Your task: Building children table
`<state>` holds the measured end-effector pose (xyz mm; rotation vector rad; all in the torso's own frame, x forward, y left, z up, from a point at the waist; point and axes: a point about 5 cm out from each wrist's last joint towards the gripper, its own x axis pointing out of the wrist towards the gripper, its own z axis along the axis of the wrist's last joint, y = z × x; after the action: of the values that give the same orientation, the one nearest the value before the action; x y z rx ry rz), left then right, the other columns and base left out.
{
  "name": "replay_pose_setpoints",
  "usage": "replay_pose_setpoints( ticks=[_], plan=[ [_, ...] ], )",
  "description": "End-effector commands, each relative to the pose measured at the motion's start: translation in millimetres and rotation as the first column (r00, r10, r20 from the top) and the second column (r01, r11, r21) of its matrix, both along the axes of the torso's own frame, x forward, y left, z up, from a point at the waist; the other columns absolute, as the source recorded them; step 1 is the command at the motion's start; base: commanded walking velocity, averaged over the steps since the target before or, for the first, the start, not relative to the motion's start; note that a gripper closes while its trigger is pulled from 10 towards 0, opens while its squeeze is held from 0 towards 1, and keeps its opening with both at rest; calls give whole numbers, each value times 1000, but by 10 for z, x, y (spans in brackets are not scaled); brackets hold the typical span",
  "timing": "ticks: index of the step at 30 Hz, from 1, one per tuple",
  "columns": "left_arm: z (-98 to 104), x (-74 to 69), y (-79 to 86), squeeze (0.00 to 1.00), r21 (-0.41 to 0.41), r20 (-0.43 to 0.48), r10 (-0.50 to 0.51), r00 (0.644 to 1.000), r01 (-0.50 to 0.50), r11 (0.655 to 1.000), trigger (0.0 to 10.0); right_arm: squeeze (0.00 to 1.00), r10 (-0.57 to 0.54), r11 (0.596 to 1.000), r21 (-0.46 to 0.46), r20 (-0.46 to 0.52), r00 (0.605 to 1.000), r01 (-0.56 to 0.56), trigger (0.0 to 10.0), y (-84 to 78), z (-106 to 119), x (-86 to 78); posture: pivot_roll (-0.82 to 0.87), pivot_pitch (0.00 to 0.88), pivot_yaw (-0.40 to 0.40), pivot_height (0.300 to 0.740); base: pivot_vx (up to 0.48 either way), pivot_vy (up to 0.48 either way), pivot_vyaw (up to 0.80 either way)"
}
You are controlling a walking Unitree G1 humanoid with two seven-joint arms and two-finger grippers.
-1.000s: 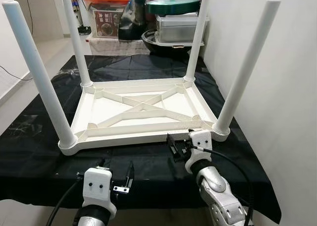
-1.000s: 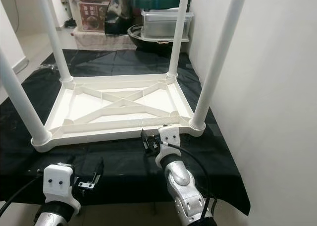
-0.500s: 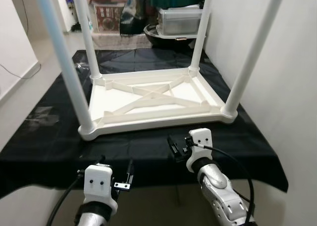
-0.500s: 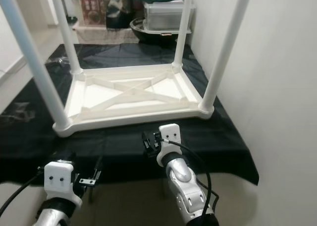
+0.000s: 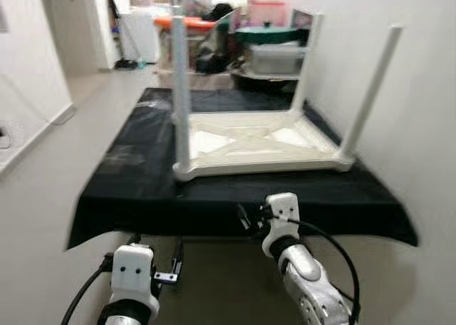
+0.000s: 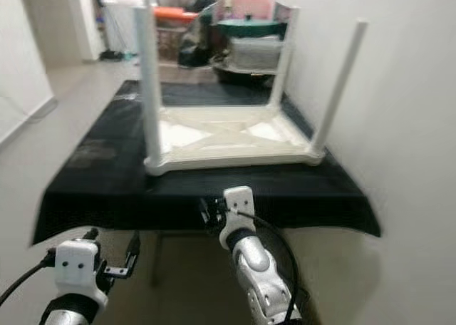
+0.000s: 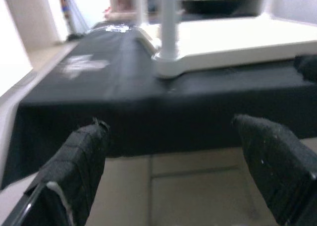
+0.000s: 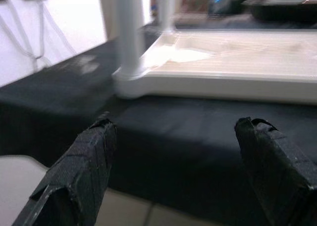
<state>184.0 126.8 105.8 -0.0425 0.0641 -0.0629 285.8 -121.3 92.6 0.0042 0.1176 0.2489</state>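
Nearest to us, at about seven o'clock in the head view, we see our left gripper (image 5: pixel 165 266) held in front of and above the table edge with its two black fingers (image 7: pixel 74 161) spread wide and nothing between them. At about five o'clock our right gripper (image 5: pixel 249 218) sits just in front of the black cloth (image 5: pixel 142 189), its fingers (image 8: pixel 84 161) likewise parted and empty.

Farther out, toward twelve o'clock, the white children's table (image 5: pixel 263 143) lies upside down on the cloth-covered surface, its cross-braced underside facing up. The near left leg (image 5: pixel 180 97) and near right leg (image 5: pixel 370 90) stand upright from the near corners; the far legs rise behind, though blur makes their tops hard to make out.

Beyond the table, at twelve o'clock, we see a stack of storage boxes and a dark green lid (image 5: pixel 271 34), apparently a pot lid, against the wall.
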Motion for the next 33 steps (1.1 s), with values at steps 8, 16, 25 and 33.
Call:
replay_pose_setpoints(
  ticks=[8,16,25,33],
  plan=[
    [20,14,52,0,54,26,6,1000,-8,999,10000,0,40,999,20,-5,999,-40,10000,83,27,20,25,0,-30,740,257,306,0],
    [21,20,37,0,59,29,-5,1000,3,998,10000,0,50,999,21,-2,999,-50,10000,96,36,23,27,0,-30,740,471,0,0],
    [28,19,45,0,47,37,4,999,-6,999,10000,0,70,997,18,8,998,-70,10000,121,51,15,27,0,-30,740,472,0,0],
    [41,27,64,0,14,35,39,999,-39,999,10000,0,150,987,52,48,987,-153,10000,203,119,-7,30,0,-35,740,169,0,0]
  ],
)
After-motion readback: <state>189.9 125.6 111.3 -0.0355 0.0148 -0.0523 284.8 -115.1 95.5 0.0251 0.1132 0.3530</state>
